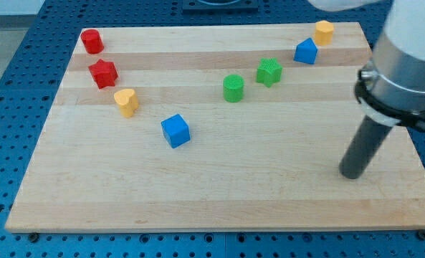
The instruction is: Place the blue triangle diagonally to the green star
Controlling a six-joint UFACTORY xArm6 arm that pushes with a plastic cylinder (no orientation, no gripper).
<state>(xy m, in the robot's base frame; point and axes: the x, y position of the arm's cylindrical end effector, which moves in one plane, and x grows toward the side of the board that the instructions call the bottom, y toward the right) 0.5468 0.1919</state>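
On the board's lower right in the camera view, my tip point(353, 173) is resting on bare wood, touching no block. No pincer on this rig, just a rod, so spread or pressed together does not apply.

Up and slightly left of my tip, well apart, the blue triangle point(306, 51) is sitting near the board's top edge. The green star point(269, 72) is lying just down-left of it, close but not touching, so it is already looking roughly diagonal; I judge little or nothing is left to do.

Risks, as judgement:
- yellow block point(324, 31), shape unclear, is sitting just up-right of the triangle; an upward push from my side would be driving the triangle into it or off the top edge.
- a leftward push would be ramming the triangle into the star and shifting the reference.
- green cylinder point(233, 88) is sitting just left of the star and could be getting knocked in a chain.

Far left of my tip: blue cube point(175, 131), yellow heart point(126, 102), red star point(103, 73), red cylinder point(92, 41), all out of the way.
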